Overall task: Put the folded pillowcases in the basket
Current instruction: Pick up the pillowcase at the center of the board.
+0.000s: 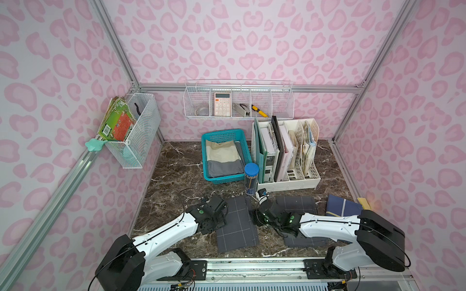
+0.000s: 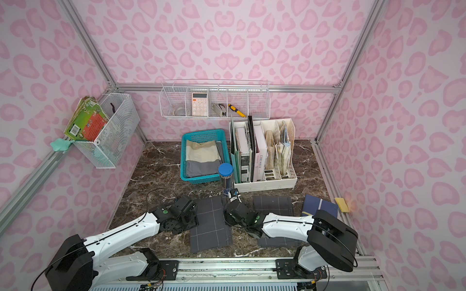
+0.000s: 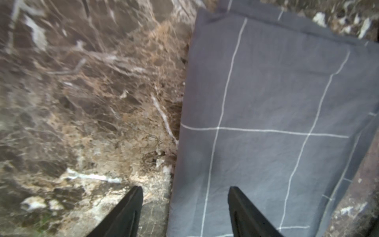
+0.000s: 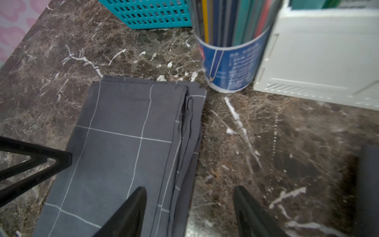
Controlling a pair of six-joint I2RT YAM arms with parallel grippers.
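Left wrist view: the left gripper (image 3: pixel 184 188) is spread and empty, astride one edge of the pillowcase (image 3: pixel 266 123) — soft grey cloth with thin white grid lines, flat on glossy marble (image 3: pixel 82 102). The right gripper (image 4: pixel 189 189), likewise spread and empty, straddles the opposite, layered edge. Best to pinch both edges low, catch every layer, then lift level toward the perforated teal basket (image 1: pixel 209 137) behind.

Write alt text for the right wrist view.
A folded dark grey pillowcase with white grid lines lies flat on a brown marble table, the right tool open over its layered edge. Beyond it stand a teal basket, a pencil tube and a cream file rack.
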